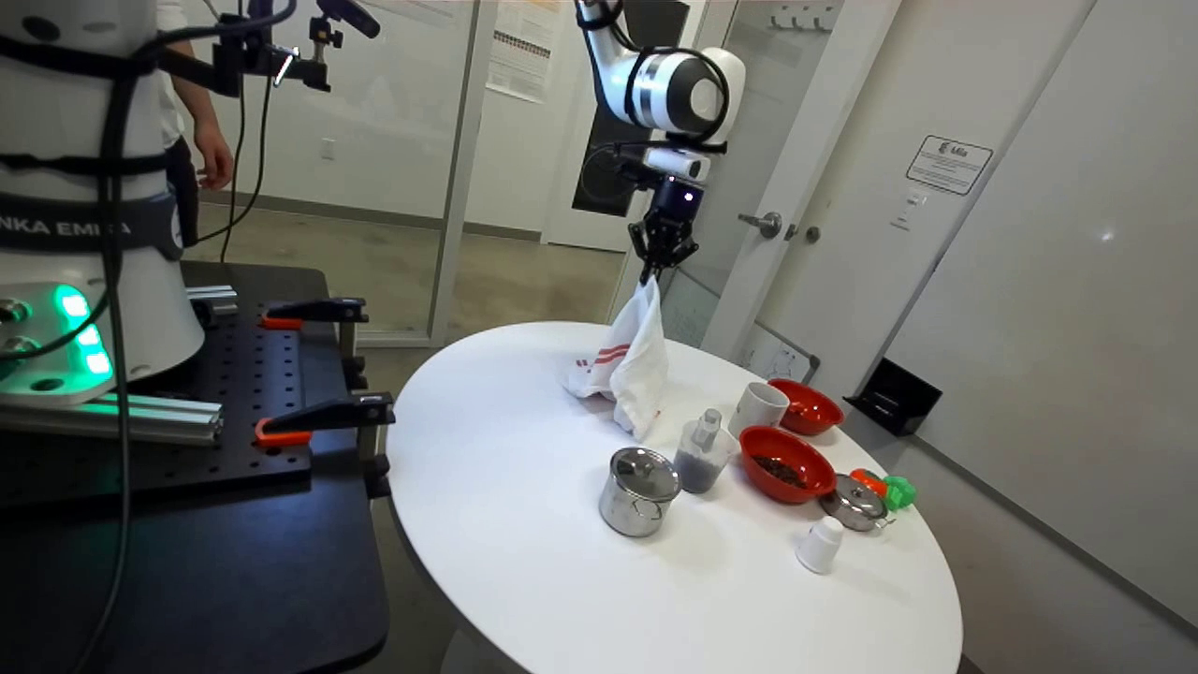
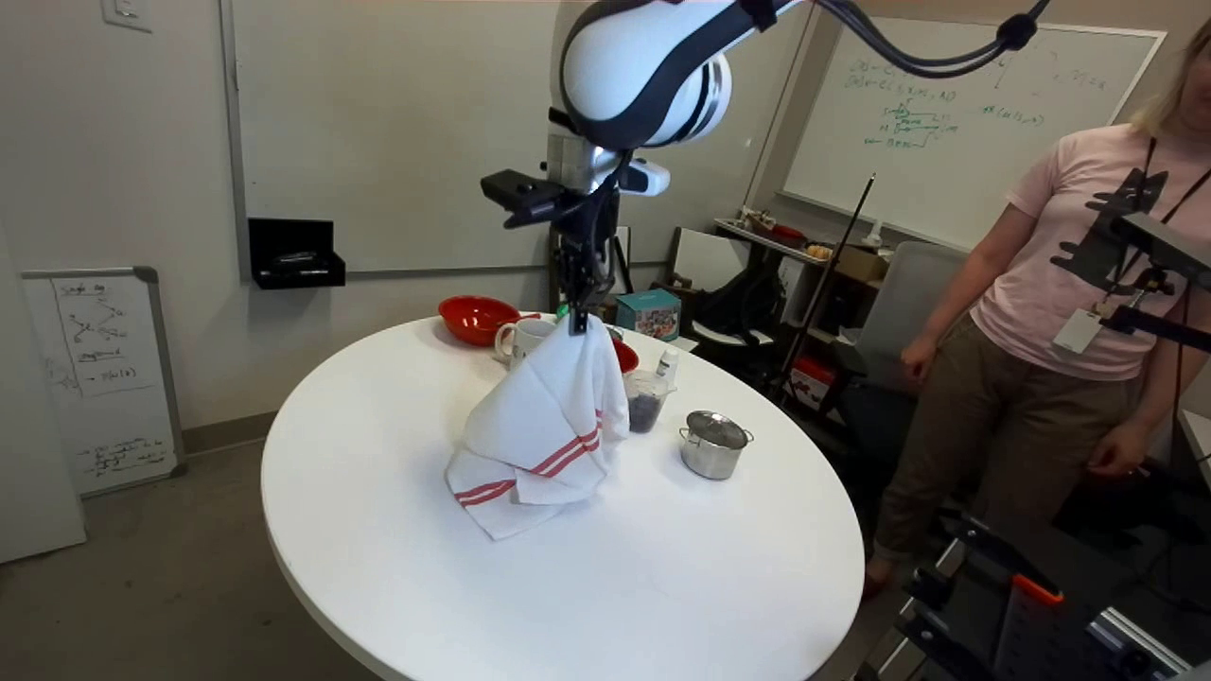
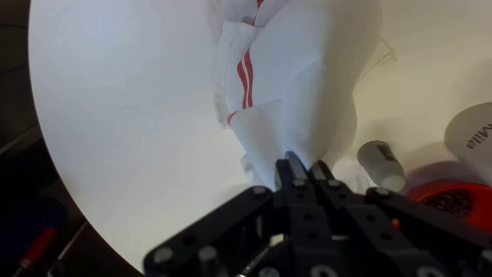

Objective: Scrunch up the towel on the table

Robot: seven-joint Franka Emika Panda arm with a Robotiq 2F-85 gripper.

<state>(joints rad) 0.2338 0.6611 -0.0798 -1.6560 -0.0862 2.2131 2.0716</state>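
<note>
Because the round table looks slick, folds pressed down on it might slide outward rather than crumple. The towel hangs in a peak, its lower folds resting on the table. The gripper pinches that peak; how much fabric it has is too blurred in the wrist view to say, and a thin bite could let go early. The metal pot stands apart, but a sideways swing might drag a loose edge into the nearby plastic cup and knock it over.
</note>
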